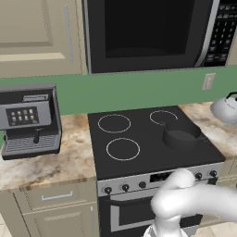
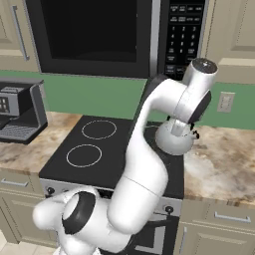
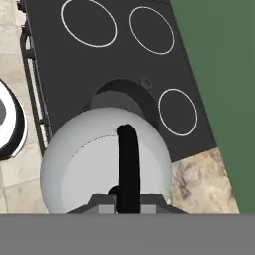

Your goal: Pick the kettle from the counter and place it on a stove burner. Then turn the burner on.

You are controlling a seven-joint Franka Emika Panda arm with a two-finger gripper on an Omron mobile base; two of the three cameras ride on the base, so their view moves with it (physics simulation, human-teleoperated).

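The gripper (image 3: pixel 127 201) sits right on top of the kettle (image 3: pixel 89 164), and it looks closed on the thin dark handle (image 3: pixel 128 164), with the kettle right below it, lifted by the edge of the counter (image 3: pixel 199 179) beside the stove (image 3: pixel 74 69). The kettle looks hard, smooth and slippery, so the handle is the best place to hold. A dark pot (image 3: pixel 127 97) sits just past it, and I see no words to read.

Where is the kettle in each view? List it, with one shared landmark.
Left base view: kettle at the right edge, right of the black cooktop.
Right base view: kettle centre-right, at the cooktop's right edge.
Hand view: kettle lower centre, below the cooktop.
Shared landmark: the cooktop.
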